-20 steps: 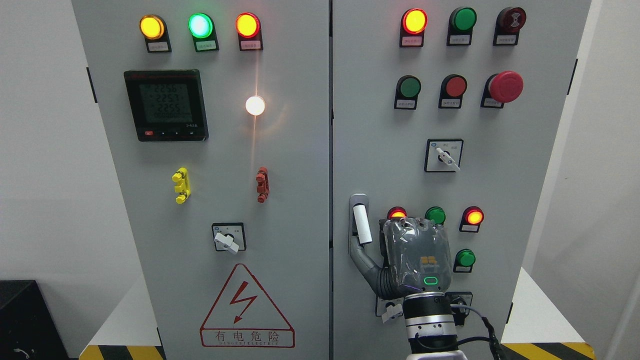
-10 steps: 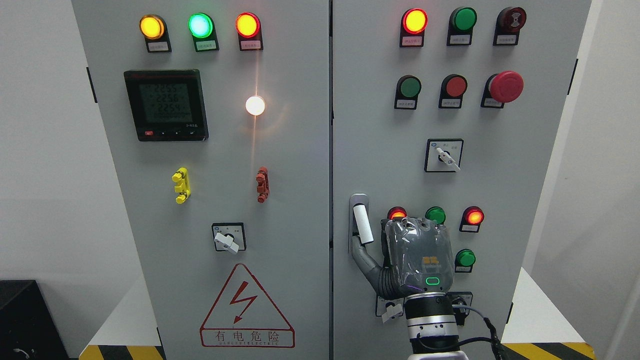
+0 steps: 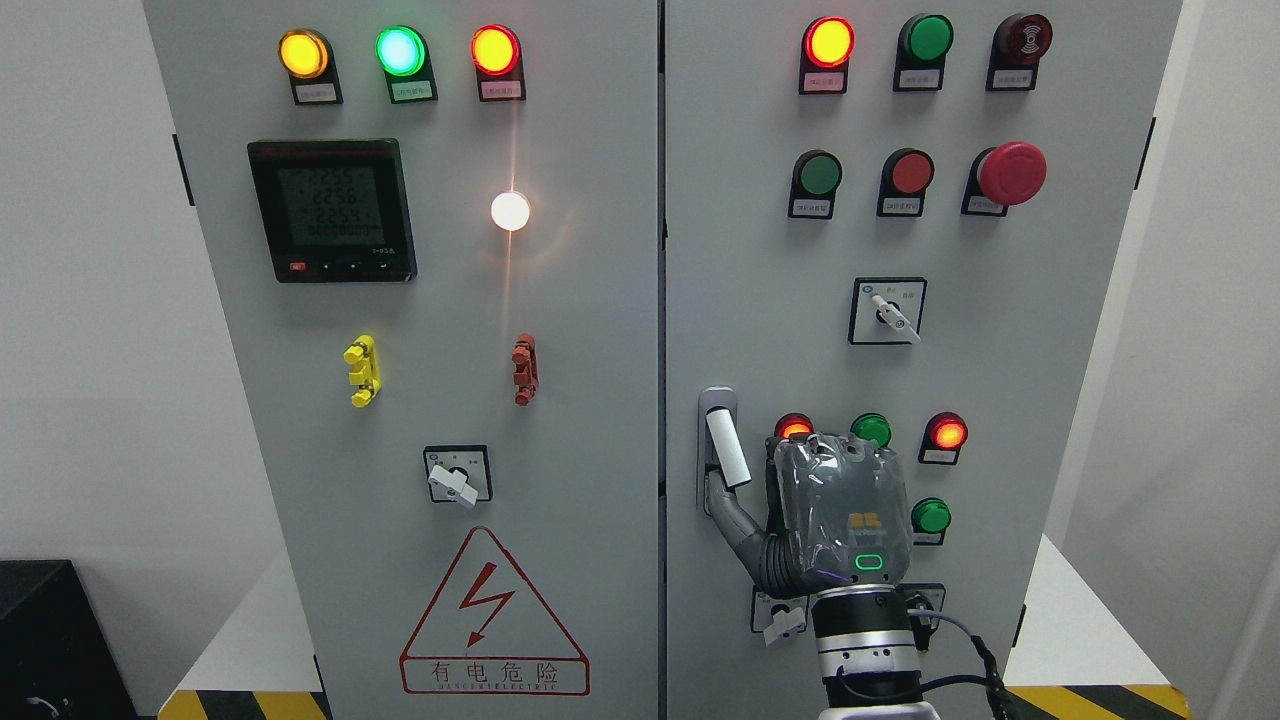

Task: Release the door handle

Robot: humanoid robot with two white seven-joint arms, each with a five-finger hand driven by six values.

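The white door handle (image 3: pixel 727 447) stands nearly upright in its grey recess at the left edge of the right cabinet door (image 3: pixel 760 250). My right hand (image 3: pixel 842 505) is just right of it, with its back toward the camera. Its thumb (image 3: pixel 737 522) stretches up and left, and the tip lies at the recess just under the handle's lower end. Nothing wraps around the handle. The other fingers are hidden behind the palm. The left arm is out of view.
Lit red and green lamps (image 3: pixel 946 433) and a rotary switch (image 3: pixel 887 311) surround the hand on the right door. The left door (image 3: pixel 580 400) carries a meter (image 3: pixel 332 209), lamps and a warning triangle (image 3: pixel 493 620). A black box (image 3: pixel 40 640) stands at lower left.
My right hand has drifted slightly to the right. Its thumb now sits slightly further right at the bottom of the handle recess. The handle stays uncovered.
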